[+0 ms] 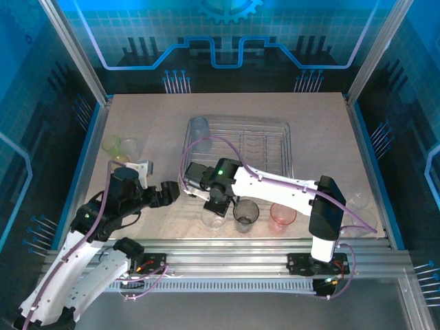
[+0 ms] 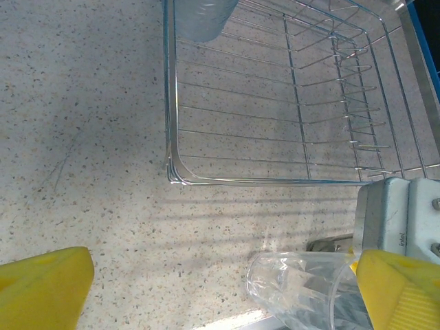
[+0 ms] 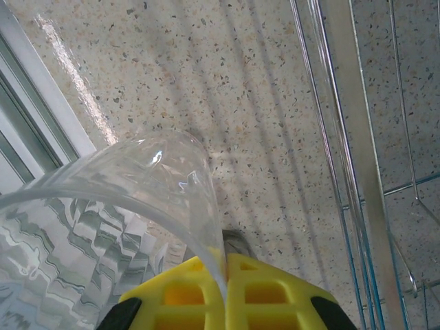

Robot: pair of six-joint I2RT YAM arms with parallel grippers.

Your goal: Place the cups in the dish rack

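My right gripper [image 1: 214, 205] [image 3: 225, 273] is shut on the rim wall of a clear cup [image 1: 214, 219] [image 3: 124, 206] [image 2: 302, 289], one yellow finger inside it and one outside. This cup is at the table's front, just before the dish rack [image 1: 237, 148] [image 2: 275, 103] [image 3: 347, 137]. A smoky dark cup [image 1: 245, 214] and a pink cup [image 1: 282, 216] stand to its right. A pale blue cup [image 1: 199, 128] [image 2: 199, 17] sits in the rack's far left corner. Two yellow-green cups [image 1: 112, 146] [image 1: 129, 147] stand at the left. My left gripper [image 1: 170, 193] [image 2: 220, 289] is open and holds nothing, left of the clear cup.
The metal rail of the table's front edge [image 1: 227, 246] runs right in front of the row of cups. A faint clear shape [image 1: 356, 199] lies near the right edge. Bare tabletop [image 1: 148, 124] lies left of the rack.
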